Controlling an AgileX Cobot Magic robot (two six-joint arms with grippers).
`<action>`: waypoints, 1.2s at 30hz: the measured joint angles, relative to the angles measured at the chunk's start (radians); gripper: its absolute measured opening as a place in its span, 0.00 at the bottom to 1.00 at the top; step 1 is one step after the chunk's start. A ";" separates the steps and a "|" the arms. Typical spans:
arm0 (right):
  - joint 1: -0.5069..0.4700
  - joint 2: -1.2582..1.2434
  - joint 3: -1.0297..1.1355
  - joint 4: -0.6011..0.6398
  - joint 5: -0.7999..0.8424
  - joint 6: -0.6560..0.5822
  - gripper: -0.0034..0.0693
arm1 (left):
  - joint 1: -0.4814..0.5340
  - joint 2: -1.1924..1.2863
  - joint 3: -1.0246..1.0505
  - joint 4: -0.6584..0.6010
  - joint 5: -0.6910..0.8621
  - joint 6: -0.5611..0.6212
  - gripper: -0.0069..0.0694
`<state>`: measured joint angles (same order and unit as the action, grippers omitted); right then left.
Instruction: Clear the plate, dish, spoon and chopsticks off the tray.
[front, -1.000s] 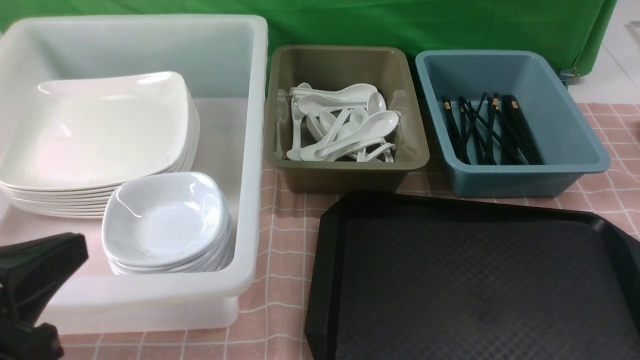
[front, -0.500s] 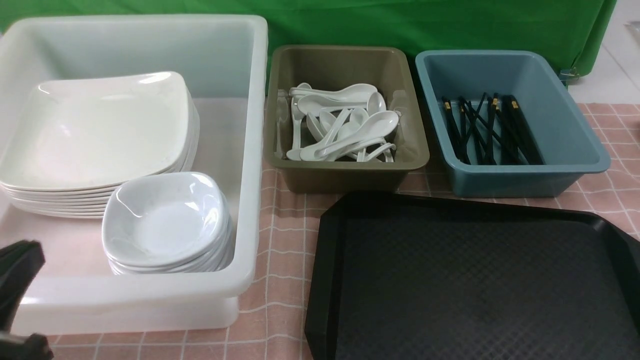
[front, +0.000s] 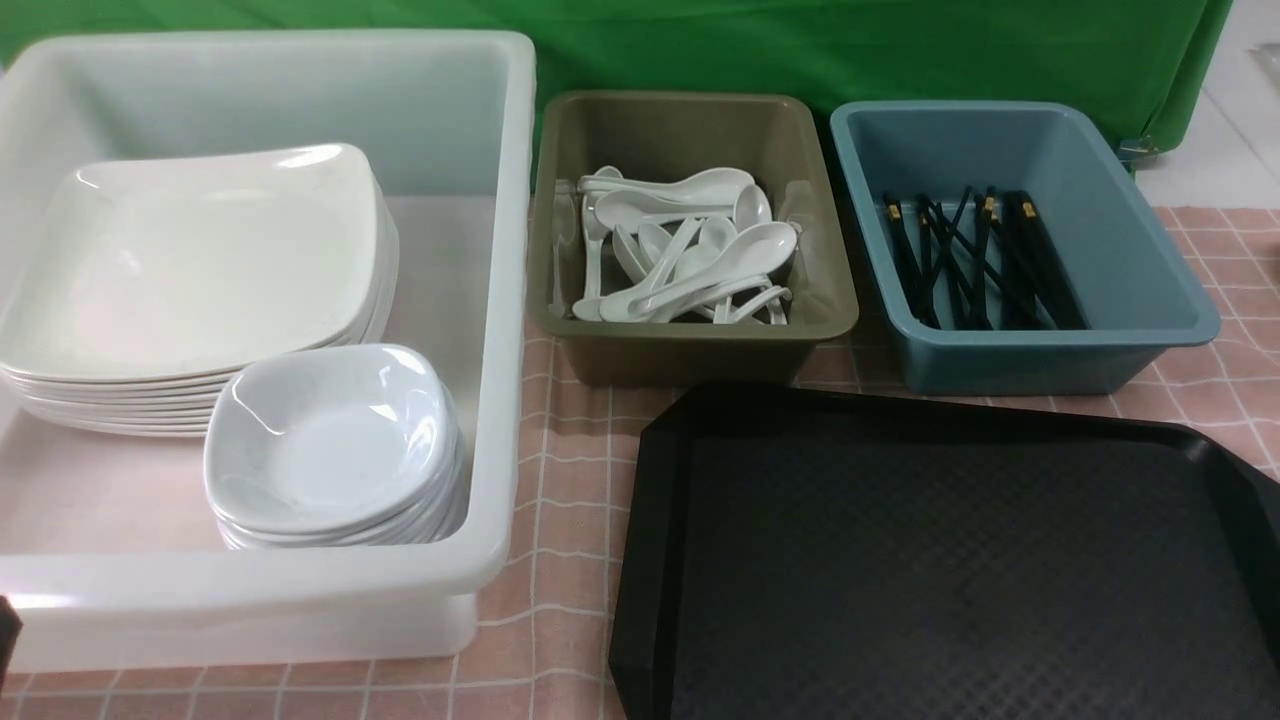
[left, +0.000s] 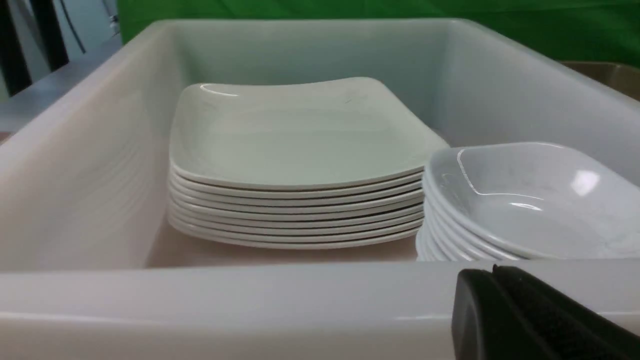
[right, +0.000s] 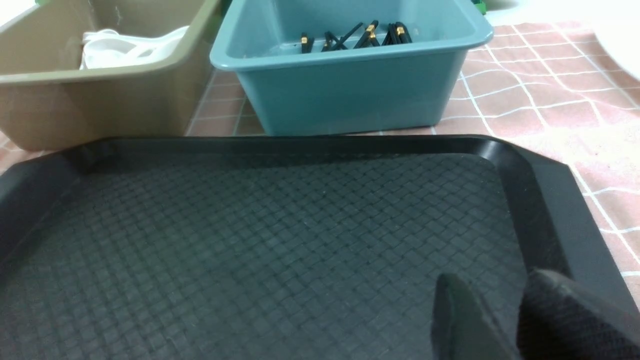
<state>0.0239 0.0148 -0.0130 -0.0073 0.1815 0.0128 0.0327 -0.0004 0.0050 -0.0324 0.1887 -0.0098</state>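
The tray (front: 950, 570) lay bare in the front view, nothing on its diamond-textured floor, which suggested the clearing was done. Beyond it each kind of ware sat sorted: the plate (front: 190, 265) on top of a stack inside a white tub (front: 505, 300), a stack of small dishes (front: 330, 440) in front of that, spoons (front: 680, 260) heaped in an olive tub (front: 690, 350), and chopsticks (front: 980, 260) in a blue tub (front: 1050, 350). Only a dark sliver of the left gripper (front: 5, 630) showed at the frame's edge, outside the white tub. In the left wrist view, the left gripper (left: 530, 315) sat low on the near side of the tub wall, with the plates and dishes beyond it; its two dark fingers appeared pressed together, holding nothing. In the right wrist view, the right gripper (right: 510, 315) hung just over the tray's near corner, the blue and olive tubs well ahead of it; its fingers stood narrowly parted and empty.
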 joint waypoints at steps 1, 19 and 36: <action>0.000 0.000 0.000 0.000 0.000 0.000 0.38 | 0.004 0.000 0.000 0.000 0.010 -0.002 0.09; 0.000 0.000 0.000 0.000 -0.001 0.000 0.38 | 0.005 0.000 0.000 0.000 0.026 -0.008 0.09; 0.000 0.000 0.000 0.000 -0.001 0.000 0.38 | 0.005 0.000 0.000 0.000 0.026 -0.008 0.09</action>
<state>0.0239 0.0148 -0.0130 -0.0073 0.1803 0.0128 0.0374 -0.0004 0.0053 -0.0324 0.2148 -0.0180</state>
